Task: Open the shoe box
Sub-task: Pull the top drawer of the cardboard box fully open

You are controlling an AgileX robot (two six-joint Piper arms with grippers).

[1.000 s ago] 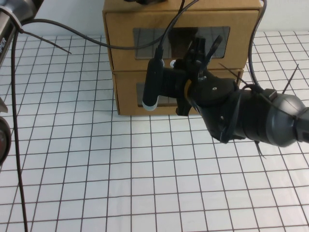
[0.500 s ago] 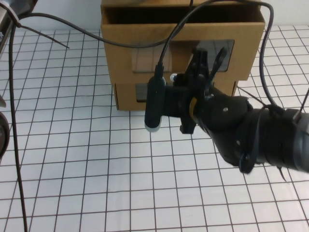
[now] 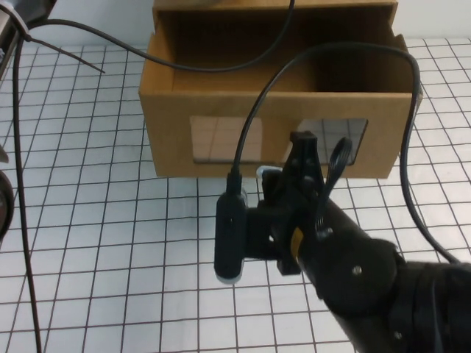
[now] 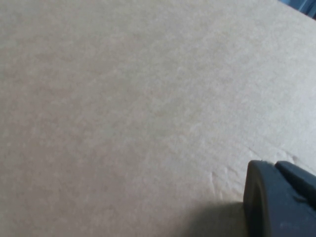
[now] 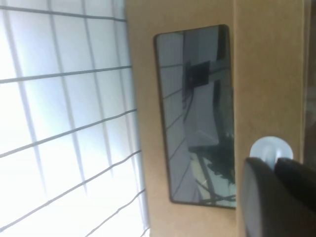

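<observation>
Matt cardboard shoe box (image 3: 169,132), glossy window (image 3: 221,140)

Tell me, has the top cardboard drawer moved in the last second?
Yes. The top drawer has slid out of the box shell toward the robot, following the shut right gripper at its front. The left gripper is close to a cardboard surface.

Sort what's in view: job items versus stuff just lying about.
Job: shoe box, drawer pulled out; white knob, clamped in the right gripper at the drawer front; left gripper close against cardboard.
Lying about: black cables; gridded table.
</observation>
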